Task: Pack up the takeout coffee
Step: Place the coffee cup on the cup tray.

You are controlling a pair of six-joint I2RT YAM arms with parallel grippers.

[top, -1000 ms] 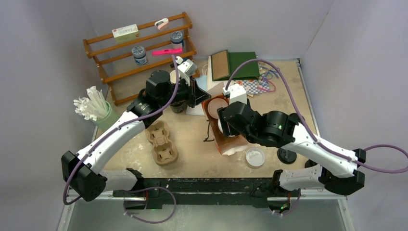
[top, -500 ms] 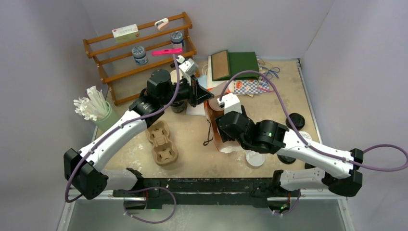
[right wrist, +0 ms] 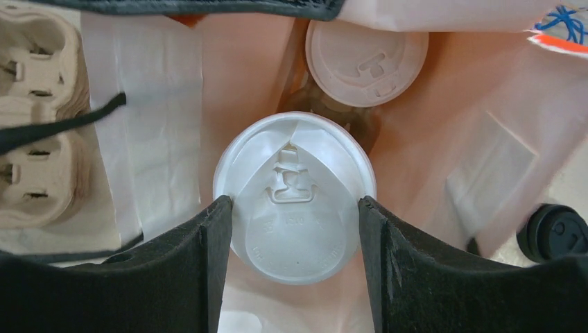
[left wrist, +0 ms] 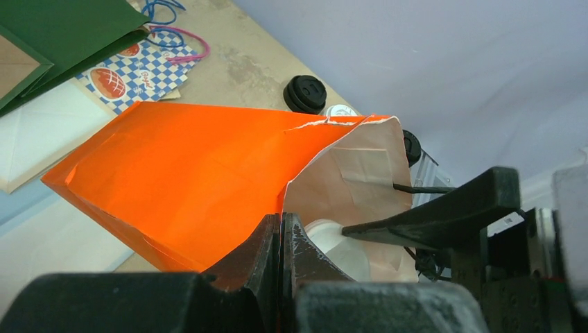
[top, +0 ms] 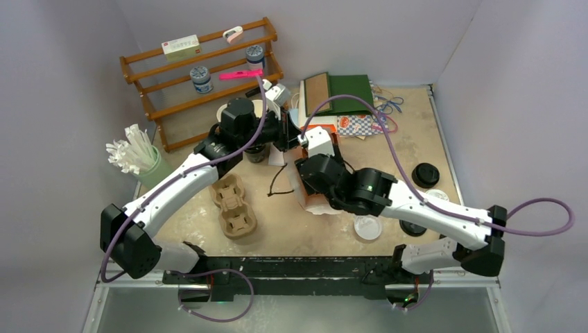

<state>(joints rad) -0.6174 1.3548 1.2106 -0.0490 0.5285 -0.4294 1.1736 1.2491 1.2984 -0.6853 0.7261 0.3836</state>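
Nearest my arm bases, a loose white lid (top: 367, 226) lies on the table (top: 291, 232), with a pulp carrier (top: 234, 205) to its left, holding nothing. Beyond them the orange bag (left wrist: 194, 166) stands with its mouth up. My right pincer (right wrist: 294, 229) reaches down into that mouth, its two black fingers (right wrist: 201, 250) pressed against opposite sides of a lidded cup (right wrist: 295, 173). The cup sits squarely between them, upright, lid facing my wrist camera, inside the bag's walls. A second cup (right wrist: 366, 62), also lidded, stands in the bag just past the first, clear of the fingers. My left pincer (left wrist: 281, 232) comes in from the far left side, pressed together on the bag's rim. A black lid (top: 424, 174) lies to the right, well apart from the bag. A wooden rack (top: 201, 69) stands against the back wall.
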